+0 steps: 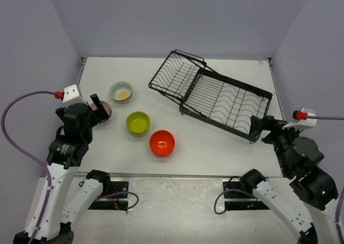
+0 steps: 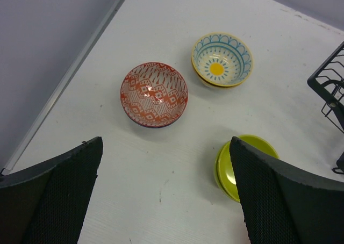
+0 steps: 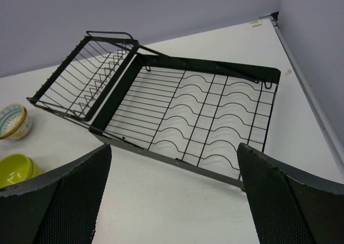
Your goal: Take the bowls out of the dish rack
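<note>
Dish rack: the dish rack (image 1: 215, 96) lies skewed on the surface (image 1: 215, 147), its smaller section tilted up at the far-left end; no bowl shows between its bars in the top or right wrist views, so the unloading looks finished or nearly so.
Bowls: four show, all on the surface to the left of the dish rack, upright and apart from one another, probably so each could be let go without knocking a neighbour; the floral bowl (image 1: 121, 91) sits level with the dish rack's tilted section; the lime green bowl (image 1: 138, 122) and the orange bowl (image 1: 162, 142) sit nearer the arms than the dish rack; the red patterned bowl (image 2: 154, 93) is farthest left of the dish rack; whether any rests on a second bowl I cannot tell.
Left hand: the left hand (image 2: 165, 142) hangs above the red patterned bowl, well left of the dish rack, angled down at the surface; fingers spread wide, nothing between them.
Right hand: the right hand (image 3: 174, 147) hovers off the dish rack's near-right corner, pointed across its larger section; fingers spread wide, grasping nothing, clear of the wires.
</note>
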